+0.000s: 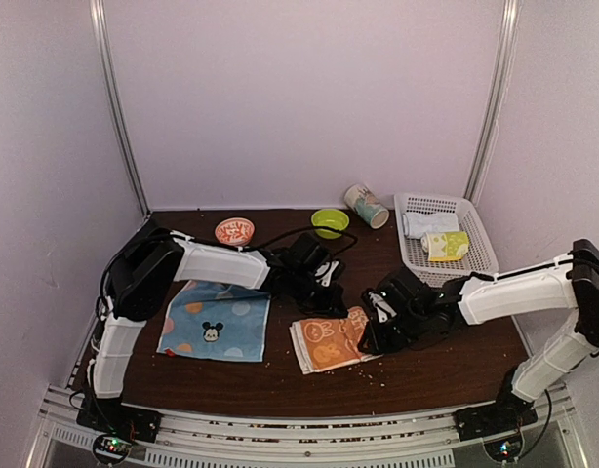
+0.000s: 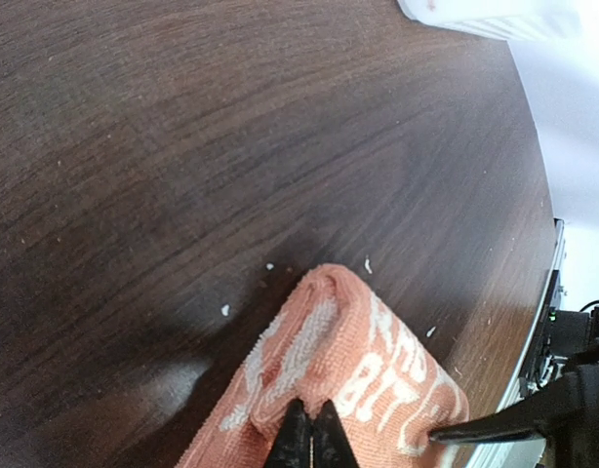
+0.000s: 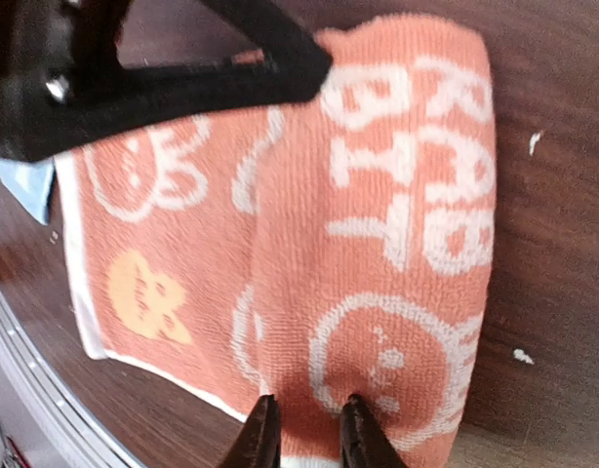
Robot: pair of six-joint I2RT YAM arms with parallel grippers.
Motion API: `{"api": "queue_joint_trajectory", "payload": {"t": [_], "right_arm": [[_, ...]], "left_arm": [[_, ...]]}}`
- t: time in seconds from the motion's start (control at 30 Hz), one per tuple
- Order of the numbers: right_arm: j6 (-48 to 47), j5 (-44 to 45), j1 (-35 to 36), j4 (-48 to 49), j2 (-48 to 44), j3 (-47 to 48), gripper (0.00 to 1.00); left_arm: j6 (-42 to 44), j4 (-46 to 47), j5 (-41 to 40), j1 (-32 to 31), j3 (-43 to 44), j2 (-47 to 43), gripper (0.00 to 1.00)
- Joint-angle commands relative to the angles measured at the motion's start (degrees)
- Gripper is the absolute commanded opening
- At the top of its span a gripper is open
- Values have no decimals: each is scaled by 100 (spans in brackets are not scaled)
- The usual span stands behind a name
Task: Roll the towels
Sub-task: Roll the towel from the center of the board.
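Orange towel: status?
Left gripper shut on orange towel fold. Right gripper closing on same fold. Partly folded over. Blue towel flat, untouched. Nothing blocking.

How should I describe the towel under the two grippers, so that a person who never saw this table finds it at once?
Start at the dark wooden table, at the middle of its near edge. The orange towel lies there, one side folded over. Unlike the light blue towel spread flat to its left, it bears white bunny faces and white letters.
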Motion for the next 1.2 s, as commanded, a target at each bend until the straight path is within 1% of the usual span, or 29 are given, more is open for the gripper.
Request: {"api": "queue_joint_trajectory", "payload": {"t": [0.0, 0.1, 0.17, 0.2, 0.27, 0.37, 0.43, 0.5, 0.6, 0.7, 0.87, 1.03, 1.17], "right_arm": [[25, 64, 203, -113, 329, -255, 21], [95, 78, 239, -117, 467, -282, 21], [98, 165, 235, -119, 276, -293, 23], [88, 218, 225, -137, 122, -278, 26], [39, 275, 158, -217, -225, -221, 36], [-17, 288, -50, -344, -620, -150, 49], [25, 223, -273, -295, -816, -224, 55], [99, 38, -564, -121, -923, -372, 58], [301, -497, -1016, 442, -897, -690, 59], [578, -1088, -1338, 1284, -728, -952, 58], [1113, -1628, -1557, 2247, -319, -1283, 57], [1546, -1764, -1603, 2785, 127, -1509, 50], [1748, -1806, -1585, 2998, 416, -1593, 40]], "left_arm": [[-20, 186, -22, 50, 24, 166, 0], [-25, 186, -19, 50, -4, 185, 0], [-23, 179, -21, 50, -6, 186, 0], [-20, 173, -24, 50, -18, 186, 0], [-6, 156, -26, 50, -19, 186, 0], [-2, 148, -60, 50, -38, 186, 0], [-2, 151, -73, 50, -48, 186, 0], [-14, 167, -74, 50, -73, 185, 0], [-32, 186, -74, 50, -93, 186, 0], [-37, 196, -74, 43, -123, 186, 0], [-56, 216, -83, 41, -225, 162, 0], [-97, 298, -75, 41, -355, 129, 0], [-117, 344, -76, 42, -426, 96, 0]]}}
